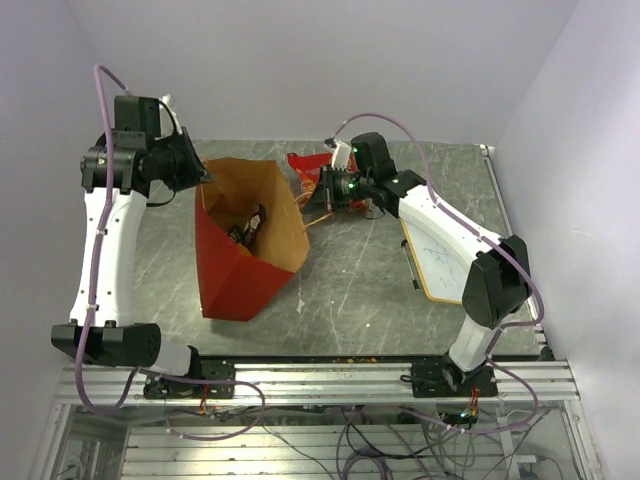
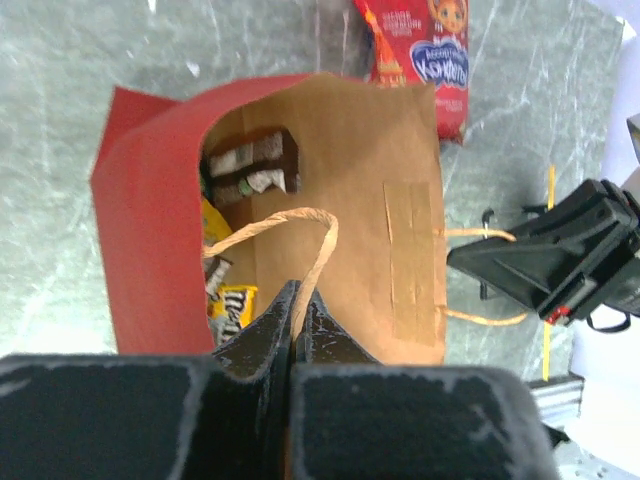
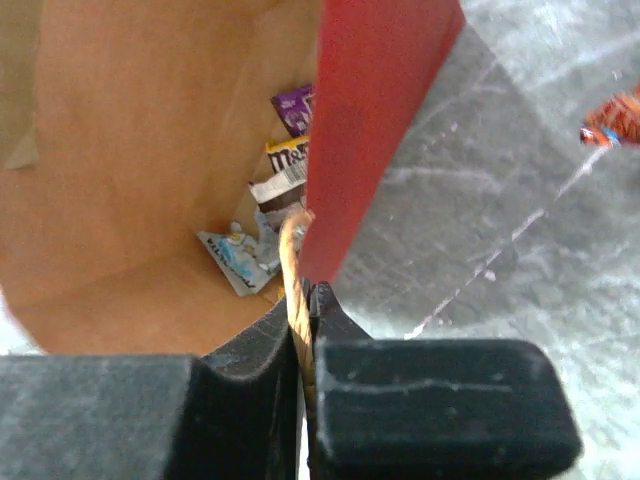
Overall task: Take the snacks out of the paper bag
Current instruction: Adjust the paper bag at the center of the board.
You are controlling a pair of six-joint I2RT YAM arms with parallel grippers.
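So the left tool [image 2: 300, 295] is pinching the string handle [image 2: 290, 218] of the paper bag [image 1: 235, 270], with its fingers squeezed together on it. The right tool [image 3: 305, 300] is doing the same to the second handle [image 3: 291, 260] on the opposite side. The bag is sitting on the bench [image 1: 360, 290] between the two arms, mouth gaping. The big red packet [image 1: 308, 163] is lying out on the bench just behind it. The yellow packet [image 3: 288, 155], a purple wrapper [image 3: 293, 108] and a few other small wrappers are sitting down inside the bag.
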